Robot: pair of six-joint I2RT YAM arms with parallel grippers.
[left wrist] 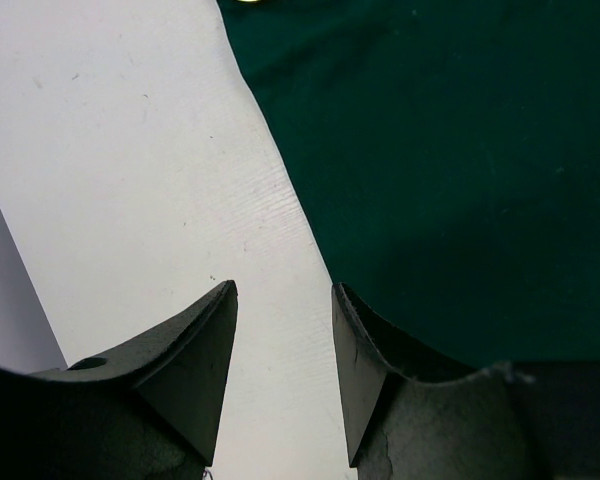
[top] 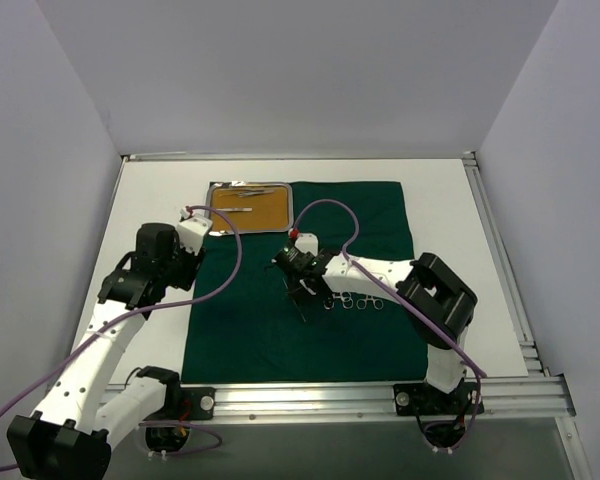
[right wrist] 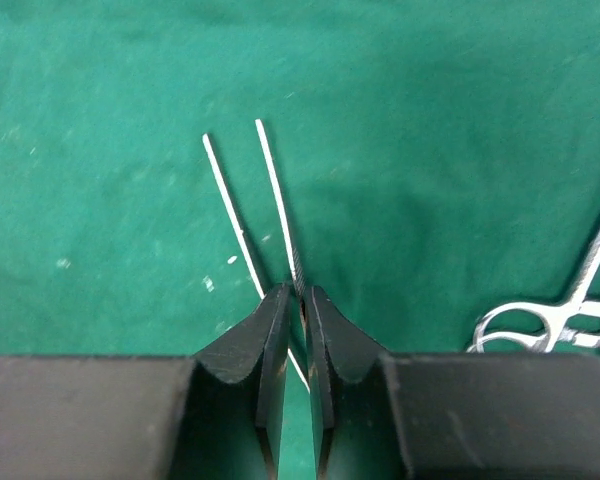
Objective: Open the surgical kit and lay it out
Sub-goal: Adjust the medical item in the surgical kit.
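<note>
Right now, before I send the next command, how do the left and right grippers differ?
The left gripper's jaws stand open with nothing between them; the right gripper's jaws are shut on the thin tweezers. The left gripper hangs over the green cloth's left edge, half above bare table; the right gripper is over the cloth's middle, beside the ring-handled clamps. Both have black jaws and point down at the cloth.

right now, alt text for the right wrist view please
The black right claw is pinched on thin straight metal tweezers, whose two prongs splay away over the dark green cloth wrap. A ring-handled silver metal clamp lies on the cloth at the right edge.
</note>
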